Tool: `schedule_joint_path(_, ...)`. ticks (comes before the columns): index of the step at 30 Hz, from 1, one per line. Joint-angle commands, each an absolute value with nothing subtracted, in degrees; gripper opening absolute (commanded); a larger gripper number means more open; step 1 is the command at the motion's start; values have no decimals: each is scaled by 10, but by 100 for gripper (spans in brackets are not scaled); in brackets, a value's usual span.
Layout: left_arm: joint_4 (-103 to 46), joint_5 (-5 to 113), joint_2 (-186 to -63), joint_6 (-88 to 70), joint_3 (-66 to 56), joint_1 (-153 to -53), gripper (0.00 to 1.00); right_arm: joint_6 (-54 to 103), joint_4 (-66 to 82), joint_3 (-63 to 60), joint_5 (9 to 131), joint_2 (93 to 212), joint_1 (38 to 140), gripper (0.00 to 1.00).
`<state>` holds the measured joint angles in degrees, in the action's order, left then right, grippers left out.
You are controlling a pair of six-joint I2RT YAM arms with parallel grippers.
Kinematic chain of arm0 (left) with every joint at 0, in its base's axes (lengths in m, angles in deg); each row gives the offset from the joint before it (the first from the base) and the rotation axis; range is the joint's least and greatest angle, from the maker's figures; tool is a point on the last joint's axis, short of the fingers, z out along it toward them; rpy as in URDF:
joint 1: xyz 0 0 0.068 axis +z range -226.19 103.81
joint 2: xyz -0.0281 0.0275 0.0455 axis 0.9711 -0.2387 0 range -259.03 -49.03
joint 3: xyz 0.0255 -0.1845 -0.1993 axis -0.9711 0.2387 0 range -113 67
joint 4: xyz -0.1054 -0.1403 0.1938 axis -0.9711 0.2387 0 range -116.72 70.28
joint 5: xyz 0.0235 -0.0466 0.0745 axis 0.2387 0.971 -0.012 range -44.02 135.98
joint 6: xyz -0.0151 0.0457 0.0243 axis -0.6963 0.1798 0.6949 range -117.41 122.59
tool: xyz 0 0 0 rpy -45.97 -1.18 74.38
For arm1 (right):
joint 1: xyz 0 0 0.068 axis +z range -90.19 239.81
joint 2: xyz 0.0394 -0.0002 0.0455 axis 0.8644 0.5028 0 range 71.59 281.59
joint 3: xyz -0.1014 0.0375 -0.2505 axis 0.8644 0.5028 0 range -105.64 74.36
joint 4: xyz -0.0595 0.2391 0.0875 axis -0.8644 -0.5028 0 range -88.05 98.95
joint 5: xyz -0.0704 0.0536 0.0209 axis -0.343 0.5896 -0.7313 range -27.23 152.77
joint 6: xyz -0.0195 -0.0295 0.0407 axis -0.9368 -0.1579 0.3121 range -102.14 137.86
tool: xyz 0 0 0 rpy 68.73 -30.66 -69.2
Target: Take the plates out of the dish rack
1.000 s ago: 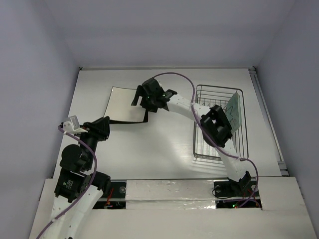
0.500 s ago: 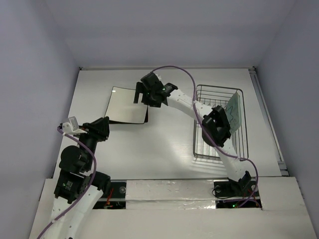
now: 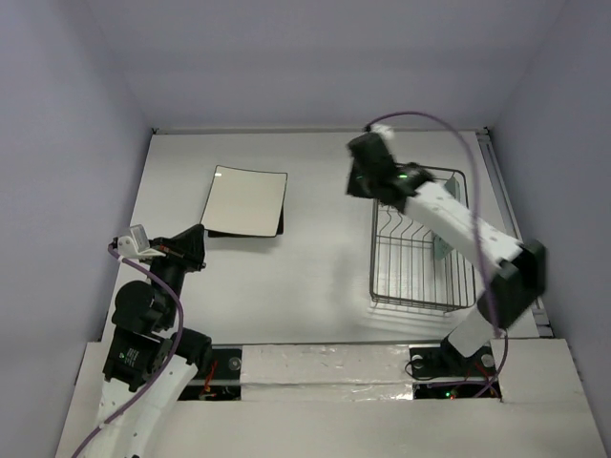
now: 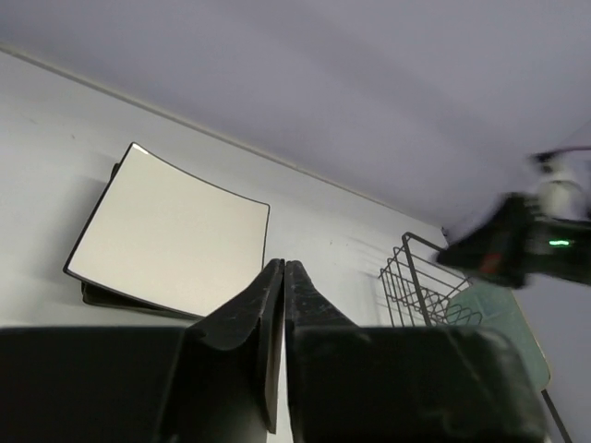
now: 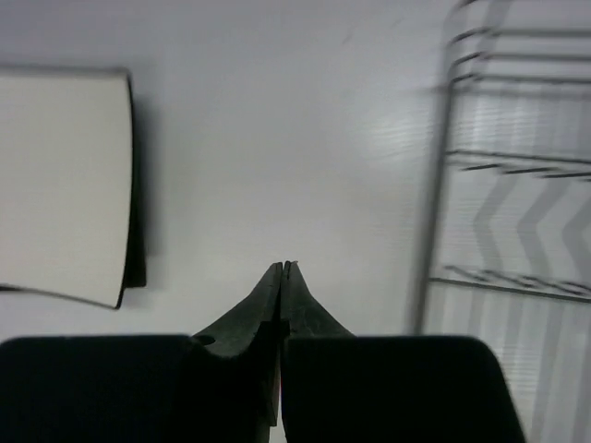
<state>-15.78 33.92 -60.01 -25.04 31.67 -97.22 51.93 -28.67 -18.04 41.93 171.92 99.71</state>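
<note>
Plates (image 3: 246,200) lie stacked flat on tabletop (image 3: 325,258), well apart from dish rack (image 3: 420,286); green plate (image 3: 442,250) stands inside its right edge. Right gripper (image 5: 284,267) clenched, empty, above rack's far-left corner; left gripper (image 4: 282,266) clenched, empty, near stack's near edge.

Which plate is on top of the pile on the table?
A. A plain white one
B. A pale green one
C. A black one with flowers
A: the white plate lies face up on top of the pile, with only the edge of a dark plate showing beneath it. The pale green plate stands in the dish rack.
</note>
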Motion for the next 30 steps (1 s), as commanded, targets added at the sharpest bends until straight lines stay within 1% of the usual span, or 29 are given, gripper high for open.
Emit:
schedule_joint_path(1, -183, 341, -595, -251, 318, -975, 0, 471, -297, -90, 333, 1541, 898, 0)
schedule_joint_path(3, -182, 341, -598, -252, 318, -975, 0, 454, -336, -51, 341, 1488, 848, 0)
schedule_joint_path(4, -181, 341, -599, -251, 317, -975, 0, 444, -357, -31, 339, 1453, 803, 3)
schedule_joint_path(5, -181, 341, -601, -252, 317, -975, 0, 435, -373, -24, 328, 1438, 786, 10)
schedule_joint_path(6, -181, 341, -601, -250, 316, -975, 0, 426, -402, -17, 311, 1428, 772, 24)
schedule_joint_path(7, -178, 341, -601, -250, 315, -975, 0, 413, -423, -13, 306, 1419, 758, 47)
schedule_joint_path(8, -178, 341, -599, -249, 315, -975, 0, 399, -444, -19, 302, 1419, 729, 56)
schedule_joint_path(9, -178, 341, -597, -249, 314, -975, 5, 389, -468, -19, 301, 1417, 717, 63)
schedule_joint_path(10, -177, 341, -595, -247, 314, -975, 8, 376, -472, -18, 323, 1418, 708, 72)
schedule_joint_path(11, -176, 341, -589, -247, 314, -975, 11, 362, -476, -17, 338, 1429, 696, 73)
schedule_joint_path(12, -173, 341, -587, -247, 312, -975, 17, 359, -483, -17, 346, 1437, 696, 73)
schedule_joint_path(15, -171, 341, -583, -247, 311, -975, 25, 353, -493, -22, 338, 1488, 696, 73)
schedule_joint_path(18, -171, 341, -584, -245, 311, -975, 28, 347, -498, -30, 327, 1541, 696, 68)
schedule_joint_path(22, -172, 341, -585, -244, 311, -975, 29, 353, -512, -50, 282, 1601, 690, 59)
schedule_joint_path(24, -171, 341, -583, -245, 311, -975, 30, 354, -516, -56, 273, 1631, 690, 57)
schedule_joint_path(25, -172, 341, -583, -244, 311, -975, 30, 354, -518, -64, 256, 1639, 690, 52)
schedule_joint_path(27, -172, 341, -580, -245, 311, -975, 30, 360, -533, -75, 237, 1661, 690, 49)
schedule_joint_path(28, -174, 341, -578, -244, 311, -975, 31, 365, -540, -87, 220, 1680, 690, 44)
schedule_joint_path(30, -173, 341, -579, -243, 312, -975, 31, 370, -559, -98, 206, 1695, 690, 40)
